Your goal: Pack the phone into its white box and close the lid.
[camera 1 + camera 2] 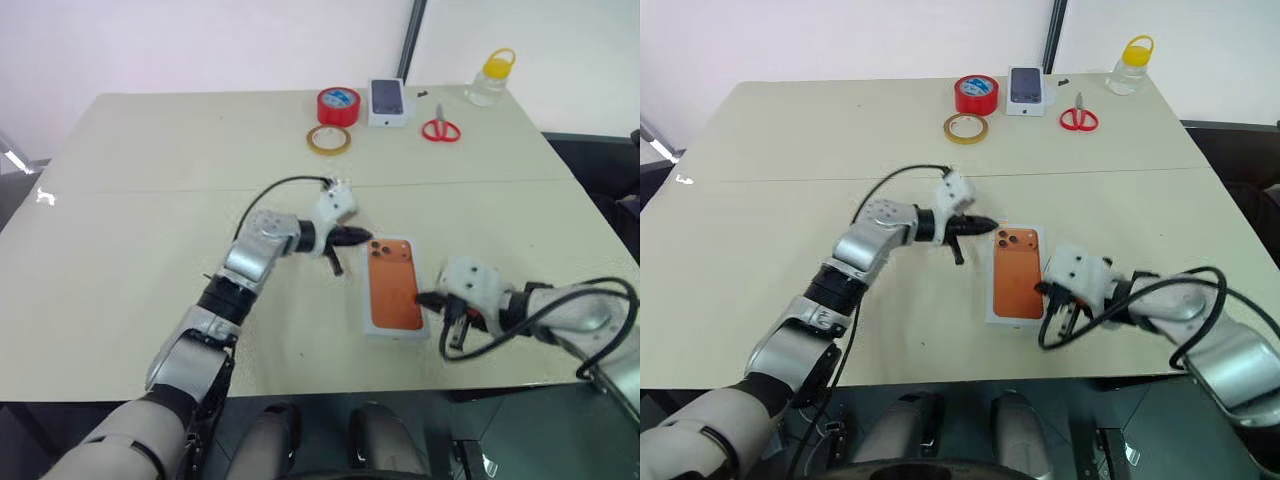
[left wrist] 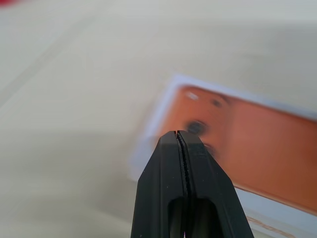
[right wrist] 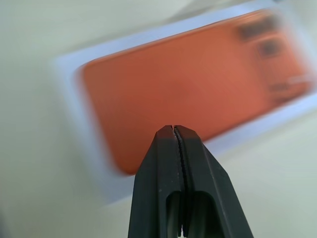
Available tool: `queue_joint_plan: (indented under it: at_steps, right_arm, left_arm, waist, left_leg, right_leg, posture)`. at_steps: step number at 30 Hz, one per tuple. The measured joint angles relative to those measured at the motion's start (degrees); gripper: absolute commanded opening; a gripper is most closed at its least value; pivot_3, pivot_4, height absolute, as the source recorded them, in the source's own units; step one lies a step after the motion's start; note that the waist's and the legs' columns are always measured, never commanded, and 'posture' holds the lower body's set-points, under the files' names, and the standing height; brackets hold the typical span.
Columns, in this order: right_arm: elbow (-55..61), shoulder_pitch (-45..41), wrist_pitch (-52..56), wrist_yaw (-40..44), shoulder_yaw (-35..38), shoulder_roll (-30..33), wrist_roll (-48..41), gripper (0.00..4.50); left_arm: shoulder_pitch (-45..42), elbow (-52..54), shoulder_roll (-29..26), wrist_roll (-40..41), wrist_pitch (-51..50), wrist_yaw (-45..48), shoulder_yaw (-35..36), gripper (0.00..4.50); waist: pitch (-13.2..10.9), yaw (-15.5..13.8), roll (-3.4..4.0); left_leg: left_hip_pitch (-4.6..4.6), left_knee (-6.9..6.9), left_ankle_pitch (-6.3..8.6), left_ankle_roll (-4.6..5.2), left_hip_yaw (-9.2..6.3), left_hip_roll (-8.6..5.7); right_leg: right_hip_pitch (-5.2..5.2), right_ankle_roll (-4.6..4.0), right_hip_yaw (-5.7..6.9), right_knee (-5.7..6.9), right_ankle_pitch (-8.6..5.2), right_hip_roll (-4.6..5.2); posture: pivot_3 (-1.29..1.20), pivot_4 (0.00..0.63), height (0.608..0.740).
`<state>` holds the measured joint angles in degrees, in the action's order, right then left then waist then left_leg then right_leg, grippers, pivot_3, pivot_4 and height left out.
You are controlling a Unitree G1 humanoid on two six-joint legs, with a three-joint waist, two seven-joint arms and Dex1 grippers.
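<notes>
We see an orange phone (image 1: pixel 393 284) with dark lenses, framed by the white box (image 1: pixel 366 322). On the beige table (image 1: pixel 150 200), far side: red tape (image 1: pixel 338 105), a tan tape ring (image 1: pixel 328 139), red-handled scissors (image 1: pixel 440 128), and a clear jar (image 1: pixel 490 78) with a yellow lid.

No readable text, brand, number or sign is showing anywhere; the small white box (image 1: pixel 388 102) at the far edge of the surface (image 1: pixel 150 200) is displaying a dark phone picture (no legible lettering).
</notes>
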<state>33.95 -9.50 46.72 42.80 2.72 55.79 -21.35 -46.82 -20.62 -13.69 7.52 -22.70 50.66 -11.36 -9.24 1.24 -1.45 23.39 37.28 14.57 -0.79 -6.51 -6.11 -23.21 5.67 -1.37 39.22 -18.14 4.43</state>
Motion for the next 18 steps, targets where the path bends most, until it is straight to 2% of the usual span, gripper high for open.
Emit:
queue_joint_plan:
  at_steps: [3, 7, 14, 18]
  right_arm:
    - [-8.16, -4.68, -2.27, -0.72, 2.64, -1.46, 0.37, 0.00]
    - [-19.00, -9.19, -6.16, 0.34, 3.66, -5.05, -0.01, 0.00]
    - [-33.40, -13.88, -14.19, 4.67, 3.81, -8.57, 0.44, 0.00]
    - [-36.34, -14.84, -16.85, 7.31, 2.68, -9.32, 0.61, 0.00]
  left_arm:
    - [4.72, 7.23, -8.63, 1.42, -2.57, -1.82, 6.86, 0.04]
    - [13.98, 13.69, -14.91, 1.95, -6.18, -4.14, 11.78, 0.04]
    - [28.35, 23.60, -18.99, 6.35, -10.59, -8.02, 22.05, 0.04]
    - [31.35, 26.62, -18.40, 7.52, -12.02, -11.09, 23.54, 0.04]
  waist:
    - [0.04, 0.01, 0.07]
    - [0.04, -0.82, 0.06]
    - [0.03, -0.66, 0.09]
    - [0.03, -0.66, 0.09]
  left_leg:
    - [-0.05, -0.10, -0.03, -0.04, 0.00, 0.04]
    - [0.02, 0.00, -0.02, -0.04, -0.01, -0.04]
    - [0.04, -0.07, -0.01, -0.02, -0.01, -0.02]
    - [0.03, -0.04, -0.01, -0.02, -0.01, -0.02]
  right_leg:
    - [-0.03, 0.00, -0.03, 0.00, 0.00, -0.04]
    - [0.02, 0.00, 0.00, -0.08, 0.00, 0.04]
    - [-0.03, -0.01, 0.01, -0.11, 0.00, 0.05]
    - [0.00, -0.01, 0.03, -0.08, 0.01, 0.06]
  posture:
    - [0.00, 0.150, 0.740]
    - [0.00, 0.150, 0.740]
    - [0.00, 0.150, 0.740]
    - [0.00, 0.150, 0.740]
